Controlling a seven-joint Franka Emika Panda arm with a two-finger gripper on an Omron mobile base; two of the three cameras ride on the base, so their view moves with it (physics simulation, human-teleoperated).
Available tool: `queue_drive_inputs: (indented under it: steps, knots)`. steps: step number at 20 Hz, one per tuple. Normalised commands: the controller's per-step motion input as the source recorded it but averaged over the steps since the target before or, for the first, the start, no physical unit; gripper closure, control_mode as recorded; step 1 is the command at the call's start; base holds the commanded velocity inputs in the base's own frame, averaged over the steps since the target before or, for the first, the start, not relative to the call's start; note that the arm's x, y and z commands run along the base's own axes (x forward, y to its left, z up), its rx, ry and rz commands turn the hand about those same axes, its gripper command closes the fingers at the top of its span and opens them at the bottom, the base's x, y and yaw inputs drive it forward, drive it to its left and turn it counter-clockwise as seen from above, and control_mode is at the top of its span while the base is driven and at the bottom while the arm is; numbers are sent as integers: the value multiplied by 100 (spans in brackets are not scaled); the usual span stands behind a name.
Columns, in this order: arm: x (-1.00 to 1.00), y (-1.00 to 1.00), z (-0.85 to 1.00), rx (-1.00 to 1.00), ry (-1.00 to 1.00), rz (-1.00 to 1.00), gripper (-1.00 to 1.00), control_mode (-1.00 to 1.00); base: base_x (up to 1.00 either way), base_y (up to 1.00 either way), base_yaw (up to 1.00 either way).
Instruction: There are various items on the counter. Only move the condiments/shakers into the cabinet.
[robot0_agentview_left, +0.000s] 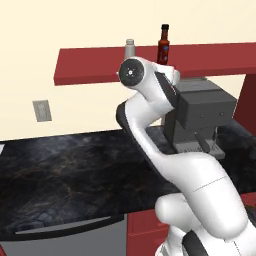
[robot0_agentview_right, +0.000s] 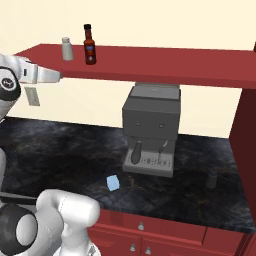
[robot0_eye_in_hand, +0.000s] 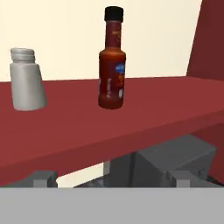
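Note:
On the flat top of the dark red cabinet (robot0_eye_in_hand: 65, 131) the slim red sauce bottle (robot0_eye_in_hand: 112, 65) with a black cap stands upright. The whitish-grey shaker (robot0_eye_in_hand: 27, 81) stands to its left, apart from it. Both also show on the cabinet (robot0_agentview_right: 150, 65) in the base views: bottle (robot0_agentview_right: 90, 45) (robot0_agentview_left: 163, 45), shaker (robot0_agentview_right: 67, 49) (robot0_agentview_left: 130, 48). My gripper (robot0_eye_in_hand: 113, 178) is open just short of the cabinet's front edge and slightly below the bottle, with nothing between its fingertips (robot0_eye_in_hand: 43, 178). The black shaker (robot0_agentview_right: 212, 180) stands on the counter (robot0_agentview_right: 60, 150) at the right.
The big grey coffee machine (robot0_agentview_right: 151, 127) sits on the counter under the cabinet. A small light-blue block (robot0_agentview_right: 113, 183) lies in front of it to the left. A tall red side panel (robot0_agentview_right: 247, 130) closes the right end. My arm (robot0_agentview_left: 150, 130) rises between the counter and the cabinet.

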Motion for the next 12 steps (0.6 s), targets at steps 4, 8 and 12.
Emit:
queue_drive_inputs:
  steps: [4, 8, 12]
  knots:
    - [-100, -87, -25, 18, 0, -25, -100, -100, 0, 0, 0]
    - [-100, -100, -29, 27, 0, -18, -100, -100, 0, 0, 0]
    - [-95, -85, -36, 13, 12, -15, -100, -100, 0, 0, 0]
